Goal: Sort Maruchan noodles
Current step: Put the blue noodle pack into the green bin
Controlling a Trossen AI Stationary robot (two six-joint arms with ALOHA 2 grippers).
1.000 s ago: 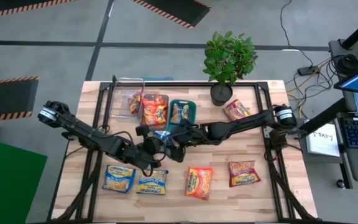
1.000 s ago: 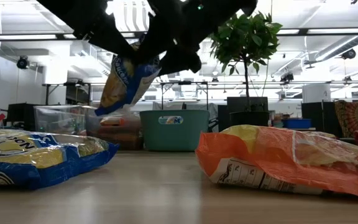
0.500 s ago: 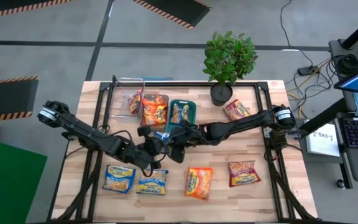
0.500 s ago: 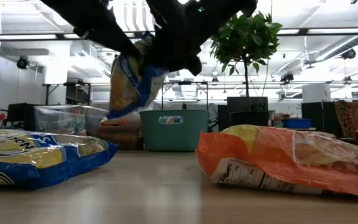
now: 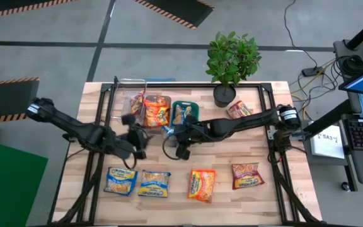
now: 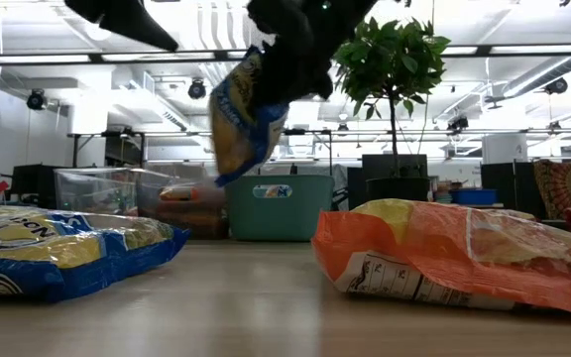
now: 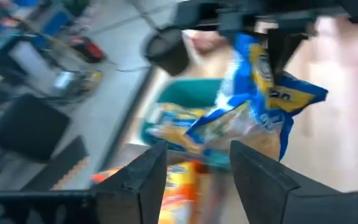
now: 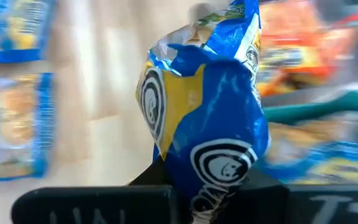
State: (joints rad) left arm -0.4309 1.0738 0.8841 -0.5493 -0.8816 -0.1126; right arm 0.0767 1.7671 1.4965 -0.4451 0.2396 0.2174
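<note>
A blue-and-yellow noodle packet (image 5: 166,131) hangs in the air over the table's middle, just in front of the bins. My right gripper (image 5: 175,134) is shut on it and also shows in the low view (image 6: 295,45). My left gripper (image 5: 138,137) stands open to the packet's left, holding nothing; in its wrist view (image 7: 194,163) the packet (image 7: 260,93) is farther off. Two blue packets (image 5: 120,181), (image 5: 154,184), an orange one (image 5: 201,185) and a red one (image 5: 247,174) lie flat along the table's near side. My right gripper pinches the packet's upper end (image 6: 266,69) between its two fingers, which come from the table's right side. The packet (image 8: 210,124) hangs below the fingers, tilted and crumpled, clear of the table. In the wrist view the packet itself hides the fingertips.
Clear (image 5: 131,101), grey (image 5: 157,112) and teal (image 5: 184,115) bins stand in a row at the far side, each holding packets. A potted plant (image 5: 232,63) stands at the far edge, with another packet (image 5: 239,111) next to it. Black frame rails run along the table's edges.
My left gripper has let go of the blue-and-yellow packet and drawn back toward the table's left edge. The packet has stayed with my right gripper; it now hangs from it alone and has swung a little toward the bins.
</note>
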